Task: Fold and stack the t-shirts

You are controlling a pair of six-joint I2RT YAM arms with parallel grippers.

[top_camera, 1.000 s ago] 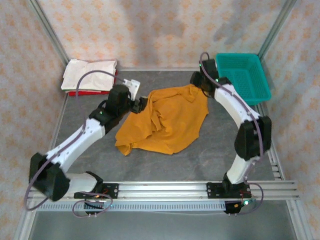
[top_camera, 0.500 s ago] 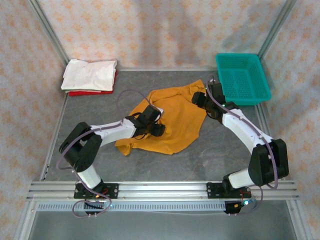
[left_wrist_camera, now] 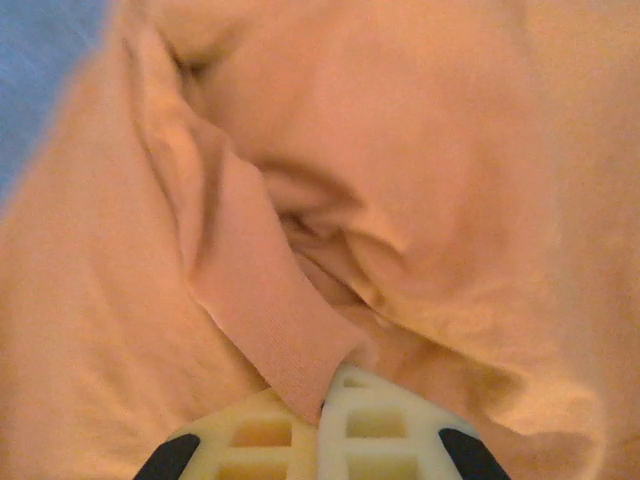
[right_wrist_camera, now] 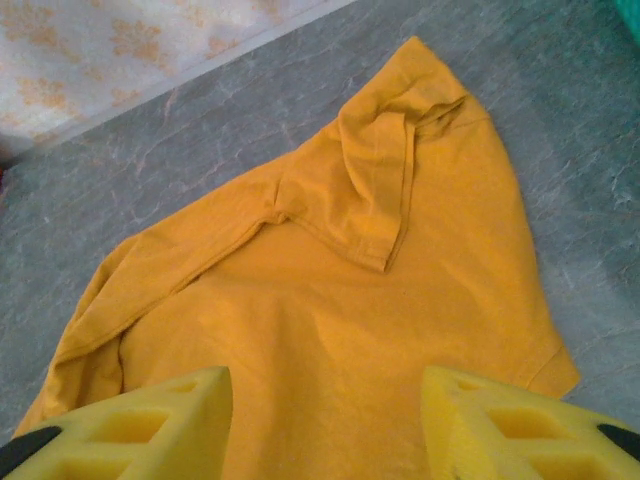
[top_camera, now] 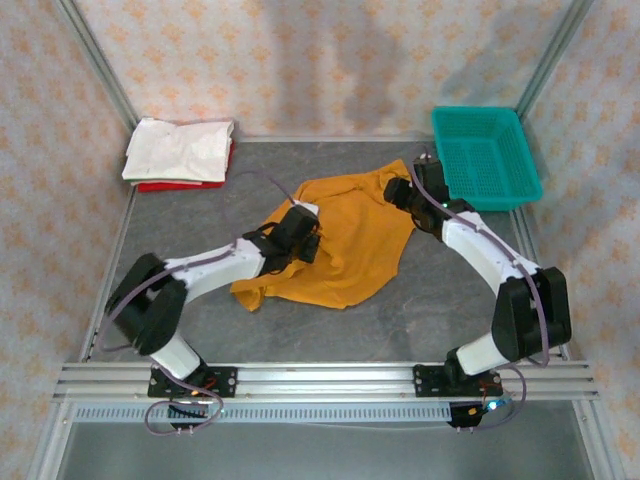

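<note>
We see our left gripper [left_wrist_camera: 322,405] clenched on a ridge of the crumpled mustard-orange cloth t-shirt [top_camera: 355,250], which lies in the middle of the grey table [top_camera: 440,295]; our right gripper [right_wrist_camera: 325,400] hangs released above its far edge.

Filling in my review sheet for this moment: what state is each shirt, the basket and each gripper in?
mustard-orange t-shirt: unfolded, rumpled, spread out.
white t-shirt: folded, on top of the red one.
red t-shirt: under the white one, mostly hidden.
teal basket: upright, empty.
left gripper: shut on a ridge of the mustard-orange t-shirt.
right gripper: open, holding nothing.
</note>
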